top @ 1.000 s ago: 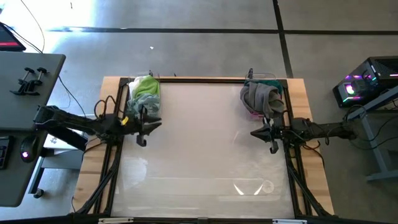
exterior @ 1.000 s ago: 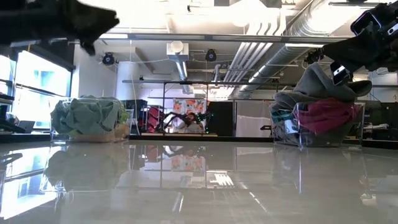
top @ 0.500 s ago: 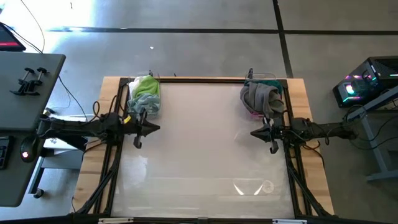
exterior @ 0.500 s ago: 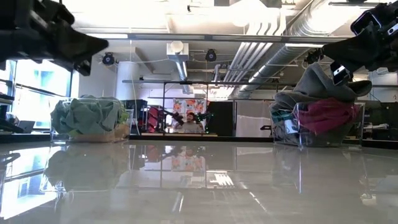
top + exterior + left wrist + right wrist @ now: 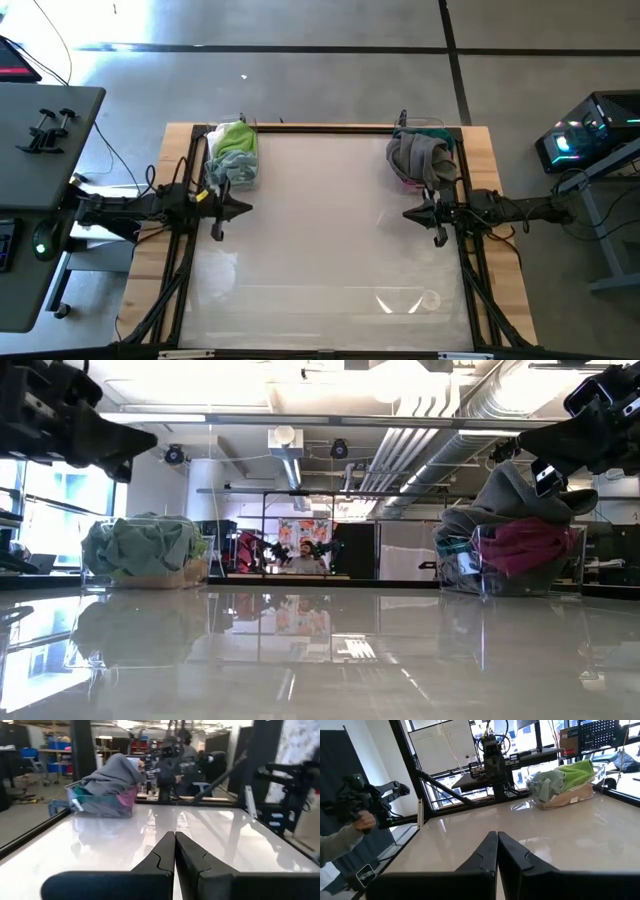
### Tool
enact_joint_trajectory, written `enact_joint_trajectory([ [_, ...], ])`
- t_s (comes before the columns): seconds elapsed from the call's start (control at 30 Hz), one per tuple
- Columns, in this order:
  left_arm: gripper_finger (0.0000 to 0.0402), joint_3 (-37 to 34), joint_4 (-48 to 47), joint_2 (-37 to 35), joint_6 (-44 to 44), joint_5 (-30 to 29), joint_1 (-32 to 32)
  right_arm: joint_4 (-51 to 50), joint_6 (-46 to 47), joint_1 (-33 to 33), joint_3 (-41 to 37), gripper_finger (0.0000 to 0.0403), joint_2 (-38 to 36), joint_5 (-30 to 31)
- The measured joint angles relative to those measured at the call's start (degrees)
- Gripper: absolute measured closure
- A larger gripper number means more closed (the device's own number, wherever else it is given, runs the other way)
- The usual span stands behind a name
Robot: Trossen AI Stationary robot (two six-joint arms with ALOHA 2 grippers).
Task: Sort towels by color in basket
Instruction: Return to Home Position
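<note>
- High view: my left pincer [image 5: 240,208] hangs over the left edge of the table [image 5: 330,250], just in front of the left bin [image 5: 245,180], and points toward the middle.
- My right pincer [image 5: 410,213] hangs over the opposite edge, just in front of the right bin [image 5: 432,125]. It points back at the left one, and the two are well apart.
- Left wrist view: my two fingers [image 5: 162,855] are pressed flat together with nothing between them.
- Right wrist view: the same holds here, with both fingers [image 5: 485,855] closed tip to tip and empty.
- None of the towels lie on the open tabletop; all those I can see are in the two clear bins at the far corners.
- Left bin: a lime green towel [image 5: 235,138] sits at the far end. In the low view a mint towel [image 5: 140,545] is heaped on top, with a cream towel [image 5: 185,573] showing low at the side.
- Right bin: a grey towel [image 5: 415,152] is piled above the rim and droops over the near side. A magenta towel [image 5: 525,545] shows through the clear wall beneath it.
- Besides a teal cloth under the grey towel in the right bin, I cannot tell apart any other cloths deeper in the bins.
- Beyond the table, the right wrist view catches a person's hand [image 5: 362,822] in a grey sleeve, holding a dark device.
</note>
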Motion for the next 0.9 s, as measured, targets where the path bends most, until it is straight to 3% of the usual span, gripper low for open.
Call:
enact_joint_trajectory([
  [0.27,0.0401,0.0,-0.2,1.58,4.37,0.62,-0.82,-0.04,-0.01,0.01,0.0,0.0402,0.0,-0.02],
  [0.9,0.0401,0.0,-0.16,1.58,3.43,0.49,-0.8,-0.04,-0.01,0.01,0.0,0.0402,-0.02,-0.02],
])
